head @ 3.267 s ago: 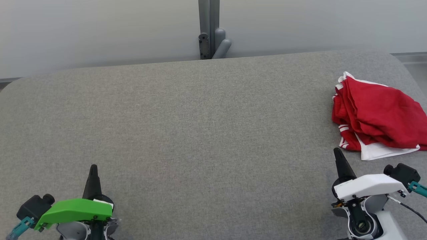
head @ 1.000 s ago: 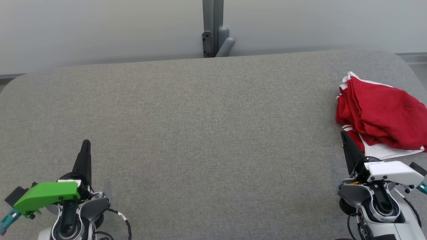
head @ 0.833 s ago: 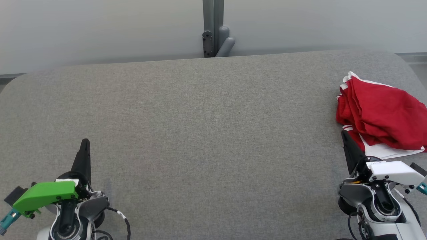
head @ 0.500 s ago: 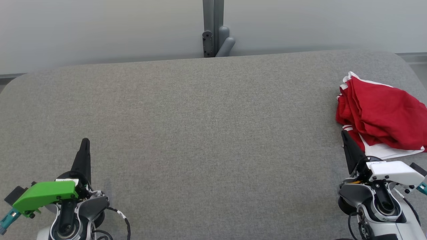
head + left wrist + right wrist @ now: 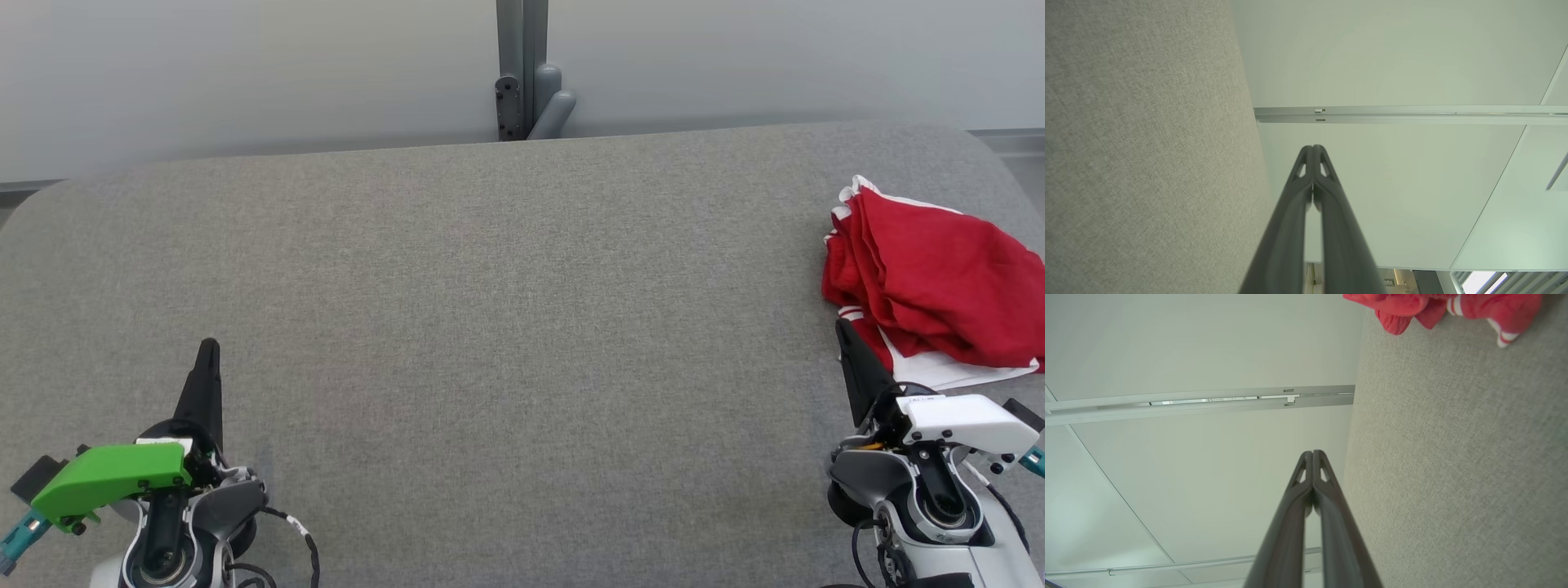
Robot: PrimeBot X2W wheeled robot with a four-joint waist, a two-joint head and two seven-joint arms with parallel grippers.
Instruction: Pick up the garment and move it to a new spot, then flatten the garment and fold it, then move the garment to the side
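1. Hovering near-left over the table (image 5: 506,310), the left gripper (image 5: 209,347) had its jaws together, well apart from the garment (image 5: 939,278).
2. The right gripper (image 5: 842,328), jaws together, was nearer; the bunched garment lay just ahead-right, at the table's edge.

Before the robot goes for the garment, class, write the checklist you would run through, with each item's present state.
1. Garment lying on the table, unheld: ok.
2. Garment flat: not ok, bunched.
3. Right gripper open for grasping: not ok, shut.
4. Right gripper close beside the garment: ok.
5. Left gripper empty: ok, shut on nothing.
6. Whole garment in sight: not ok, cut off at the head view's right edge.
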